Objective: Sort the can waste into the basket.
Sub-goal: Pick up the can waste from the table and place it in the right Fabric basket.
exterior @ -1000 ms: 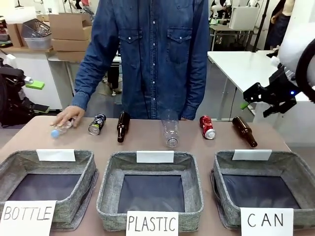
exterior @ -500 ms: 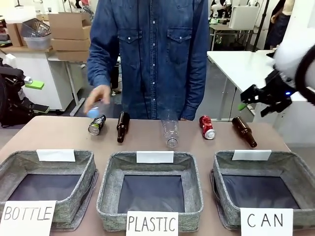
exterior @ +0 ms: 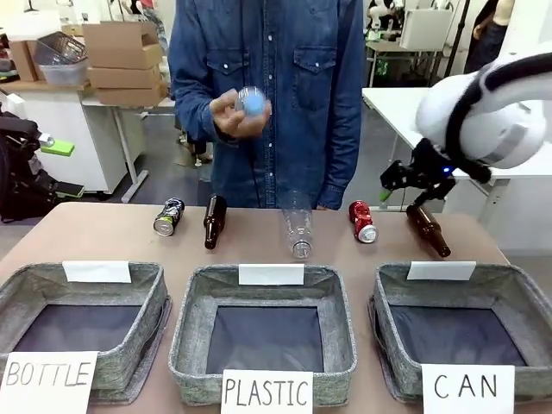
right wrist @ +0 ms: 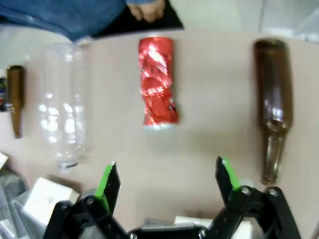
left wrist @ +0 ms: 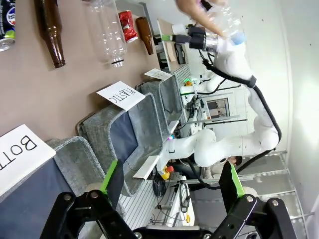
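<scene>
My right end effector has travelled in from the right edge of the scene and now hangs over the far right of the table, jaws fully spread and holding nothing. The red can lies on its side just ahead, roughly centred between the fingers, with a brown bottle beside it. The person's hand has lifted a small clear bottle off the far left to chest height, leaving the dark can unobstructed. Both cans lie outside the CAN basket at near right. My left end effector is wide open and empty, apparently near the left baskets; the tilted view is unclear. The red can is the likely first pick.
</scene>
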